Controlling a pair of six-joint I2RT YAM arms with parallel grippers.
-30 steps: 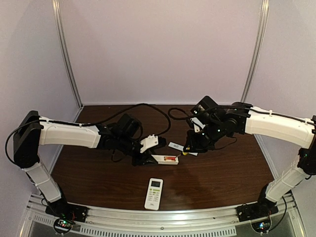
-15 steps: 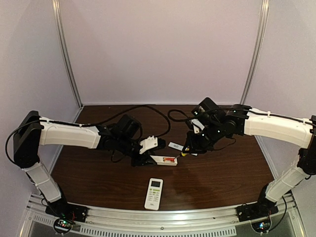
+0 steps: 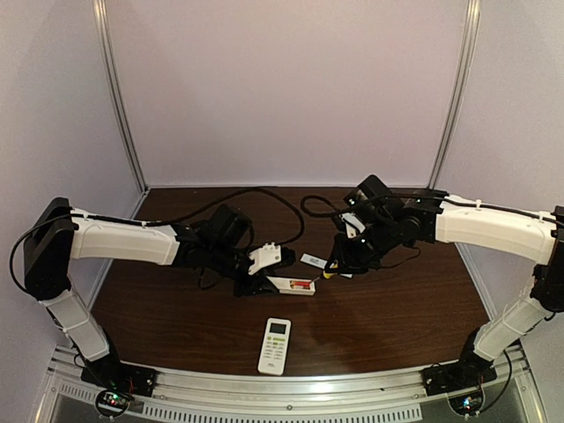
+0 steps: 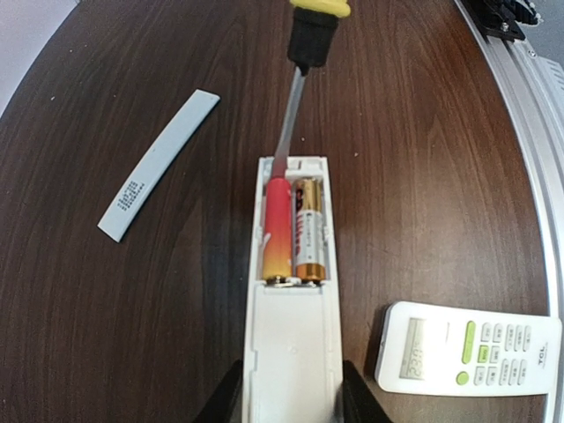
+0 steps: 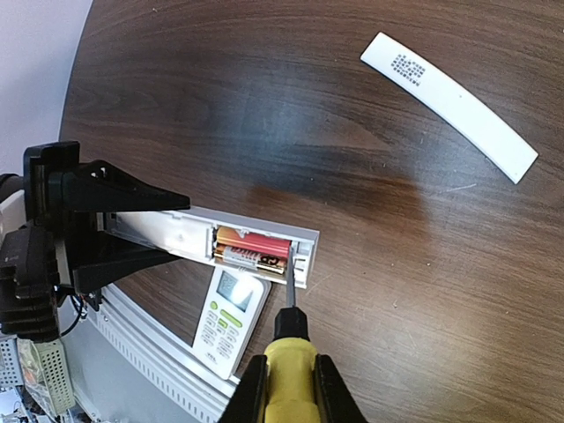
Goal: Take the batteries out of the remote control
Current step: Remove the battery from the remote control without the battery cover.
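Observation:
A white remote control (image 4: 289,344) lies back-up with its compartment open, and it also shows in the top view (image 3: 293,285). Two gold-and-red batteries (image 4: 294,231) sit side by side in it, also visible in the right wrist view (image 5: 254,248). My left gripper (image 4: 291,401) is shut on the remote's body. My right gripper (image 5: 291,379) is shut on a yellow-handled screwdriver (image 5: 288,352). The screwdriver's tip (image 4: 284,159) rests at the end of the left battery.
The small white cover (image 4: 159,164) lies on the wood table behind and to the right of the remote, and shows in the right wrist view (image 5: 448,104). A second white remote with a screen and green buttons (image 3: 275,345) lies near the table's front rail (image 3: 291,397).
My right arm has shifted very slightly. The screwdriver stays at the compartment and the left gripper keeps its hold on the remote.

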